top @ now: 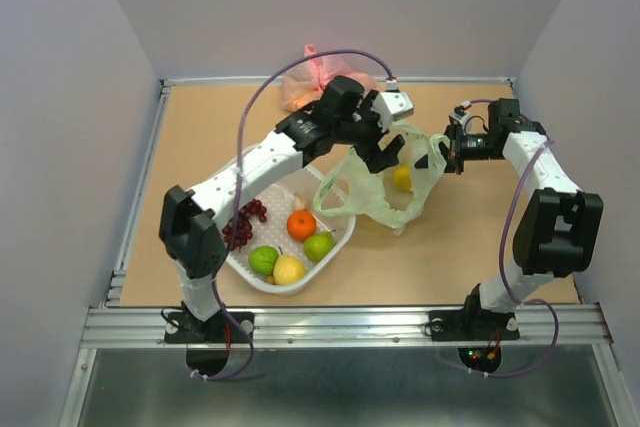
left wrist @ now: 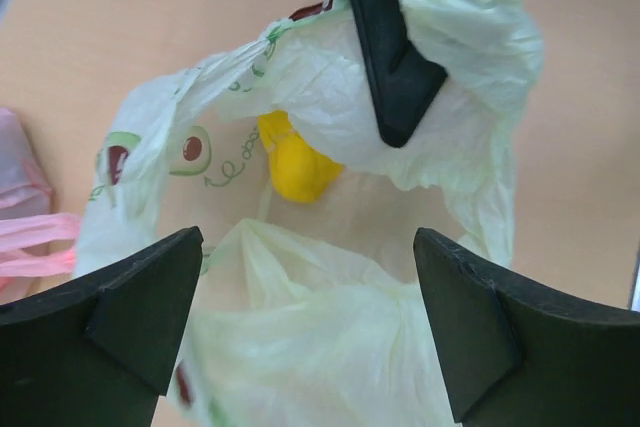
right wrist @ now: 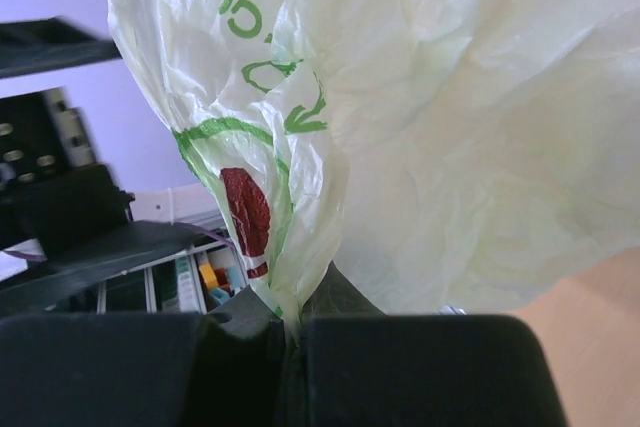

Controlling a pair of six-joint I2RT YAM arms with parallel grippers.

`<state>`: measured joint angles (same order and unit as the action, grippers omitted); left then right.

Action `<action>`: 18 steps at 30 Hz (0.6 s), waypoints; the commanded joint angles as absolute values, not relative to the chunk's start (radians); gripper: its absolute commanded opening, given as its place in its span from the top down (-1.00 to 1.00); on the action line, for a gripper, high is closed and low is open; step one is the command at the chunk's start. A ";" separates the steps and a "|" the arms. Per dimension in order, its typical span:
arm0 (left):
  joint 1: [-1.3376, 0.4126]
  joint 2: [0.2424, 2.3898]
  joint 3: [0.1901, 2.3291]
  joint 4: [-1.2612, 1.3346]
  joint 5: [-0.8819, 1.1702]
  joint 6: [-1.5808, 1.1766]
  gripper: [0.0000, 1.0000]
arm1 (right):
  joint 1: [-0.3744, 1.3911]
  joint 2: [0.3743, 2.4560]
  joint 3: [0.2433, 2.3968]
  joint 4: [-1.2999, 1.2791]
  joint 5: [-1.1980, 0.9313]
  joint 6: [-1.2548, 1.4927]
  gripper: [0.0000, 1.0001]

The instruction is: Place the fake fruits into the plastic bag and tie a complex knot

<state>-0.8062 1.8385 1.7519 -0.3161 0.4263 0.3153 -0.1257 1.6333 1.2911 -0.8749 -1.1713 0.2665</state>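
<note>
Right gripper [right wrist: 293, 332] pinches the thin pale-green plastic bag [top: 385, 197] by its rim, around the table [top: 480, 247] middle. Left gripper [left wrist: 305, 247] fingers are spread above its mouth, with a yellow plastic fruit [left wrist: 295, 162] inside. I'd hold that rim high and taut for the next drop.

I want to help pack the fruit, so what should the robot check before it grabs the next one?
1. The right gripper pinches the plastic bag: ok, shut on its edge.
2. The bag's mouth gapes open: ok, the left wrist view looks straight in.
3. The left gripper is open and empty: ok.
4. The yellow fruit lies inside the bag: ok.
5. All fruits packed: not ok. The grapes, orange, green fruits and lemon-like fruit lie in the white basket.
</note>
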 commanded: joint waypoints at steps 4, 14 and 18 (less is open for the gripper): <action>-0.586 1.416 1.521 -0.330 0.668 0.242 -0.97 | -0.135 1.640 1.307 -0.865 -1.193 0.256 0.99; -0.491 1.051 0.982 -0.560 0.591 0.587 -0.97 | -0.137 1.638 1.284 -0.867 -1.175 0.241 0.99; -0.491 1.126 0.930 -0.491 0.575 0.633 -0.97 | -0.137 1.638 1.289 -0.867 -1.170 0.244 0.99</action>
<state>-0.4934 1.0580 0.9722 -0.5381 0.5808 0.5438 -0.1307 1.6390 1.2911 -0.8745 -1.1679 0.2577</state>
